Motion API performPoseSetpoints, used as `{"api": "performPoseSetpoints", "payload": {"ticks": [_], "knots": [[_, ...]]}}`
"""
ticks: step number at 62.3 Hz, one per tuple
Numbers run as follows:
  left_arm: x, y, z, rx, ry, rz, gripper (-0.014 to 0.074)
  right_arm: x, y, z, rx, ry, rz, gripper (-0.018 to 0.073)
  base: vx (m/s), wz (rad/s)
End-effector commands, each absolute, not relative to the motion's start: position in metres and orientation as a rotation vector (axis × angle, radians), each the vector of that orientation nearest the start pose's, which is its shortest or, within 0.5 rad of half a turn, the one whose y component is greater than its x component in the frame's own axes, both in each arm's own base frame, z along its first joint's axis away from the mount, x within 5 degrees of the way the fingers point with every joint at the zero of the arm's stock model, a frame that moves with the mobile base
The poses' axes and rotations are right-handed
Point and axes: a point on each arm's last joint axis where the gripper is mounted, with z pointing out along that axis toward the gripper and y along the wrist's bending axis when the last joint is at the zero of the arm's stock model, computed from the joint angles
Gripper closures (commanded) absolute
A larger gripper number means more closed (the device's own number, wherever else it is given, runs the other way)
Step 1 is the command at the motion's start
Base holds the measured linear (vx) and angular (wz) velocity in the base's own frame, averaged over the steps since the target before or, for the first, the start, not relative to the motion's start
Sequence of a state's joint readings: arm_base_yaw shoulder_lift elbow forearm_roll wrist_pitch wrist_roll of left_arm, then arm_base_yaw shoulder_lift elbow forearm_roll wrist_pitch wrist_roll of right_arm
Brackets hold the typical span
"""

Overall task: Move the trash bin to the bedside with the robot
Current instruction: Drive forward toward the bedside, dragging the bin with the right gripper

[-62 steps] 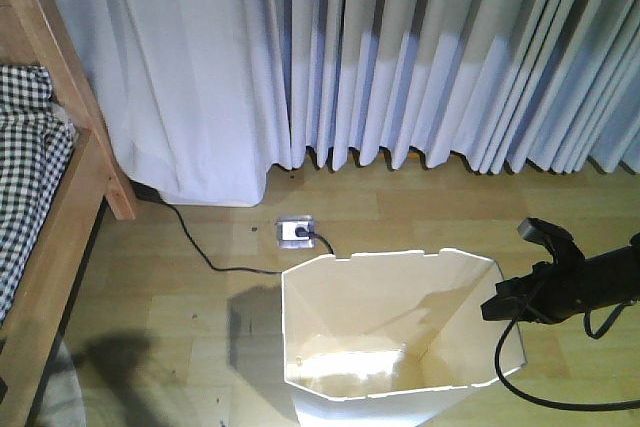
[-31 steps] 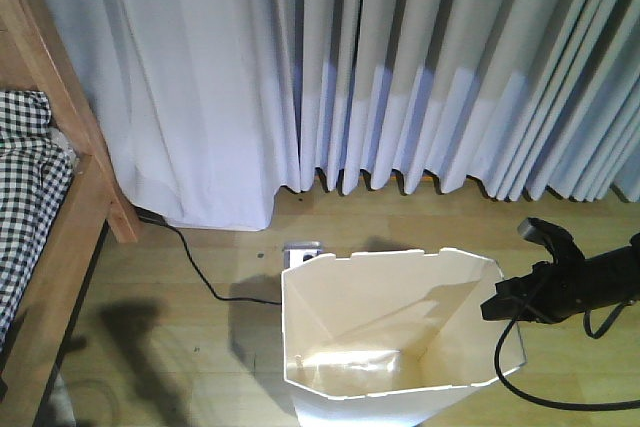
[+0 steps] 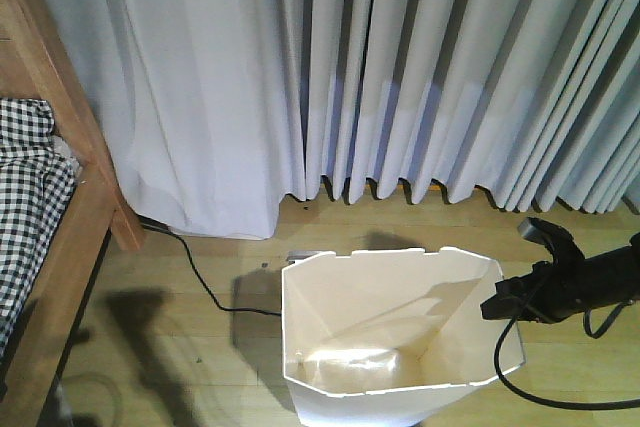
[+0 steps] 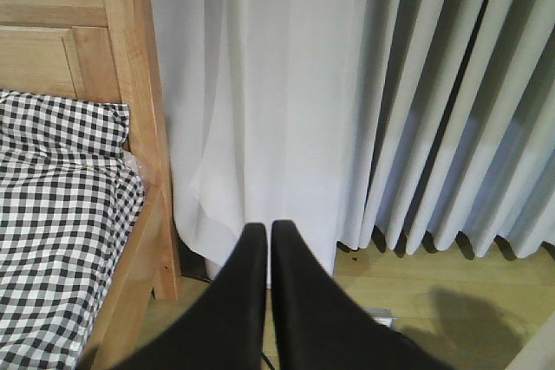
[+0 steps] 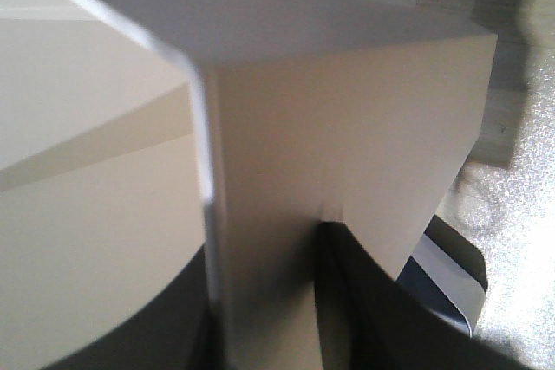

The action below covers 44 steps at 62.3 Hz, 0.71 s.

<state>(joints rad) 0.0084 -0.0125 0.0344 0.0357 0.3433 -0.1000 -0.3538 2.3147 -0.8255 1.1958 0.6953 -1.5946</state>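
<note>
The white faceted trash bin (image 3: 390,332) stands on the wooden floor at the bottom centre of the front view. My right gripper (image 3: 495,307) is shut on the bin's right rim; in the right wrist view the black jaws (image 5: 269,301) pinch the thin white wall (image 5: 329,127), one finger inside and one outside. The bedside, a light wooden bed frame (image 3: 80,217) with black-and-white checked bedding (image 3: 25,187), is at the far left, and it also shows in the left wrist view (image 4: 143,127). My left gripper (image 4: 268,240) is shut and empty, held in the air facing the curtain.
White curtains (image 3: 400,67) hang along the far wall down to the floor. A black cable (image 3: 205,287) runs over the floor from the bed's corner to behind the bin. The bed leg (image 3: 125,227) stands left of the cable.
The view has advanced toward the curtain; the floor socket has slid behind the bin's rim. The bin and right gripper hold the same place in the frame. The bed sits slightly lower right.
</note>
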Motion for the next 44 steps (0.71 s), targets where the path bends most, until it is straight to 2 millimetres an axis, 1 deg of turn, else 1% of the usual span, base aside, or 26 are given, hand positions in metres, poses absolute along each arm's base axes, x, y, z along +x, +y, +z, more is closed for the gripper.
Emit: {"api": "performPoseSetpoints", "payload": {"ticks": [1, 44], "knots": [[0.0553, 0.0013, 0.1761, -0.078, 1.785, -0.038, 0.0603, 0.2840, -0.0333, 0.0213, -0.156, 2.668, 1.183, 0.0564, 0.00, 0.00], [0.0553, 0.0013, 0.1761, -0.078, 1.785, -0.038, 0.0603, 0.2841, -0.0334, 0.0212, -0.154, 2.668, 1.181, 0.0564, 0.00, 0.00]]}}
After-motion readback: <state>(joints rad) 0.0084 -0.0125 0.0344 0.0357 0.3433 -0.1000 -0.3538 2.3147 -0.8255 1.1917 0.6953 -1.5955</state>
